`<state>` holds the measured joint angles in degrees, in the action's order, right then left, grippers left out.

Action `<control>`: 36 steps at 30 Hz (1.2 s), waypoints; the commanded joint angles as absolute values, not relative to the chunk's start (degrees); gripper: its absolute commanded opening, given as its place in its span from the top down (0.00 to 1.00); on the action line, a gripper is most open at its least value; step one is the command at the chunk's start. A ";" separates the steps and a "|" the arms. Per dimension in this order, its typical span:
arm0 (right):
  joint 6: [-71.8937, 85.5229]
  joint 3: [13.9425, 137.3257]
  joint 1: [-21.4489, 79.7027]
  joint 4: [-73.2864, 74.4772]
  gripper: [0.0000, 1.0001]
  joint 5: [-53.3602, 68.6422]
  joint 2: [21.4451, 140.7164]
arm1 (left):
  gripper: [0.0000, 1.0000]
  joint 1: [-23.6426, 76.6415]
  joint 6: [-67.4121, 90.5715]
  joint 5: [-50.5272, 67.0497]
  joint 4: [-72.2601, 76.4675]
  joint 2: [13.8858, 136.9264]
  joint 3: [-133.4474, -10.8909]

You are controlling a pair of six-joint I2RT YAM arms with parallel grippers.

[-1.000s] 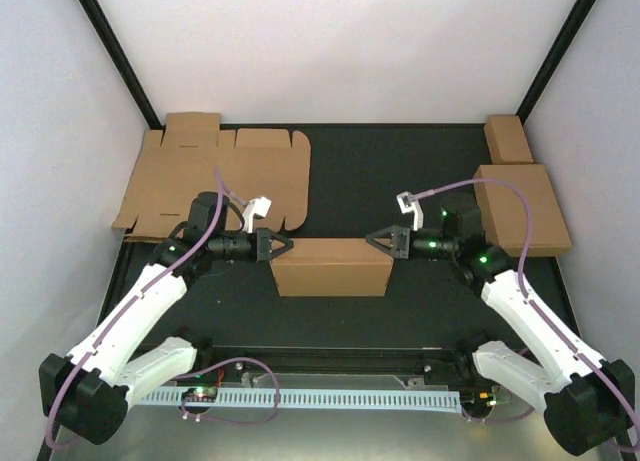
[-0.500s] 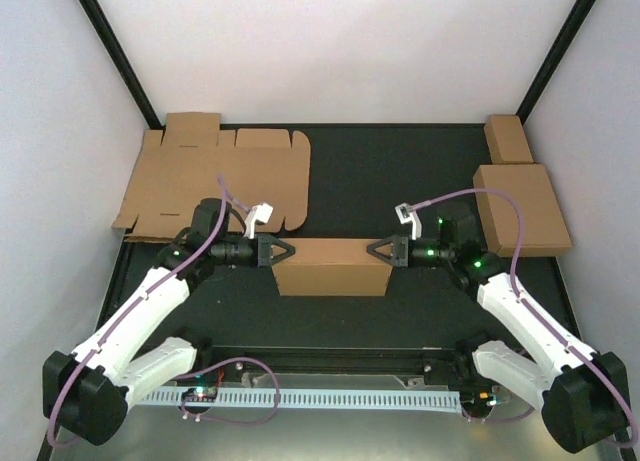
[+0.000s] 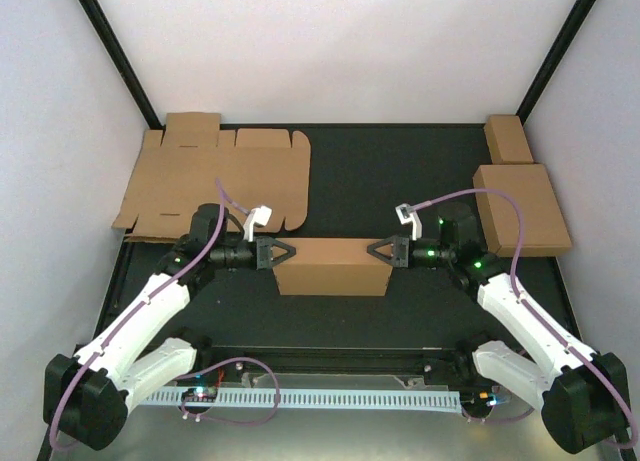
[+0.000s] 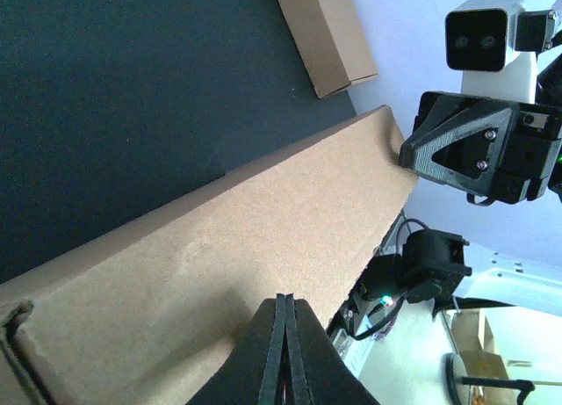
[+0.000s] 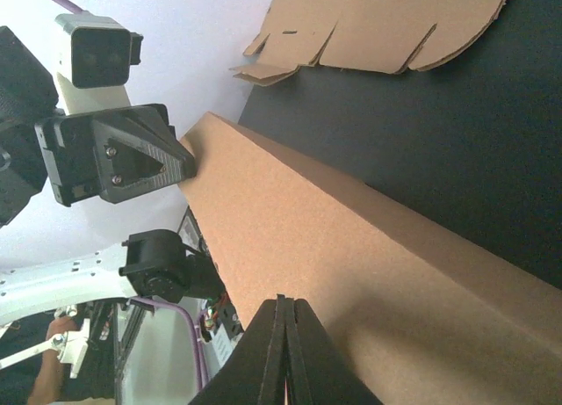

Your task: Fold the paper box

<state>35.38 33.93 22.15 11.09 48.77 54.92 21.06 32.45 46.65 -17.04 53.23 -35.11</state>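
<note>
The paper box [image 3: 331,267] stands as a folded, closed brown cardboard box at the middle of the black mat. My left gripper [image 3: 290,251] is shut, and its tip lies on the box's left end. My right gripper [image 3: 372,249] is shut too and meets the right end, so the two point at each other. In the left wrist view my left gripper [image 4: 283,300] lies over the box's top face [image 4: 263,238], with the right gripper [image 4: 408,155] at the far corner. In the right wrist view my right gripper [image 5: 283,301] lies over the box [image 5: 351,247]. Neither holds anything.
A flat die-cut cardboard sheet [image 3: 220,181] lies at the back left, also in the right wrist view [image 5: 386,23]. A folded box [image 3: 520,211] sits at the right edge, with a small oblong box [image 3: 508,139] behind it. Black frame posts rise at both back corners.
Both shut grippers have moved slightly down, still at the box's end edges. The box itself has barely shifted.
</note>
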 commanded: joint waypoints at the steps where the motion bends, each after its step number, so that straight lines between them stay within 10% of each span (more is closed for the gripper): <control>1: 32.97 33.57 21.28 15.62 0.98 45.87 55.97 | 0.98 20.65 32.25 44.09 -22.37 54.09 -35.12; 11: 31.67 34.02 21.29 16.76 0.98 45.41 56.24 | 0.96 20.44 28.96 43.18 -30.55 54.32 -49.51; 36: 32.07 44.22 21.27 20.35 0.98 47.60 54.91 | 0.99 18.06 31.14 47.81 -18.45 56.39 -32.43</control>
